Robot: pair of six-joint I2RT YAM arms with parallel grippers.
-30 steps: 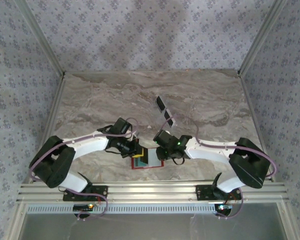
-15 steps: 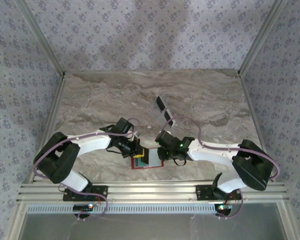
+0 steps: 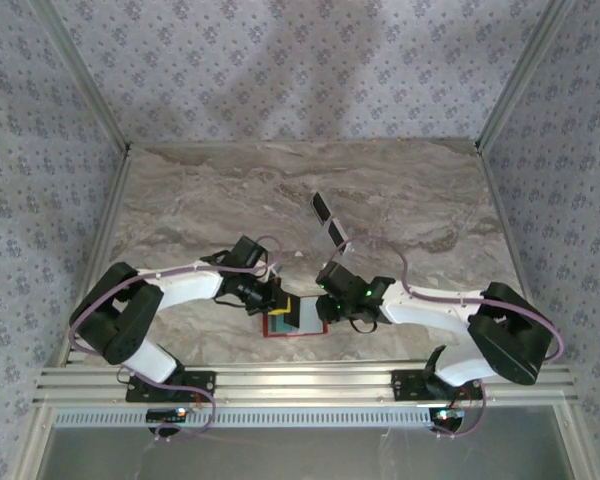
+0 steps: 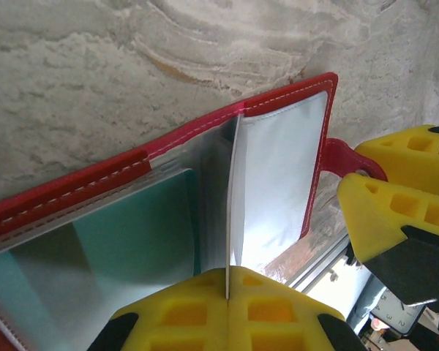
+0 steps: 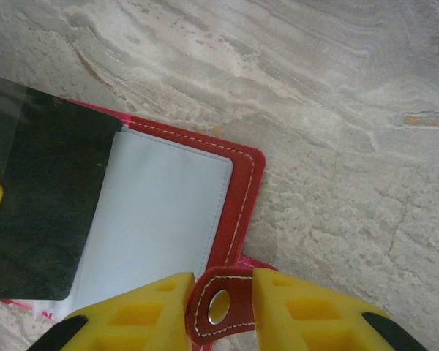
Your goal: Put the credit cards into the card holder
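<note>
A: L side first. What does the tool do?
B: The left gripper (image 4: 227, 281) is closed completely. Its yellow pads (image 4: 183, 314) pinch a thin dark card (image 5: 51, 197) by one edge. From the L wrist cam the card is seen edge-on, standing over the open card holder (image 5: 243, 183), approx. above the fold. If its far edge is already in a pocket, I cannot tell.
A: And the R one?
B: The right gripper (image 5: 221, 281) is closed only partly — its two pads touch the red snap tab (image 5: 218, 311) from both sides, so it holds the card holder by this tab.
A: Where is the holder?
B: Flat on the marble table (image 5: 336, 95), near the front edge, between both arms, inner pockets up. A teal card (image 4: 124, 234) sits in the L pocket — the R pocket looks pale. Two more dark cards (image 3: 322, 208) (image 3: 337, 237) lie further back on the table, well apart from the holder.
</note>
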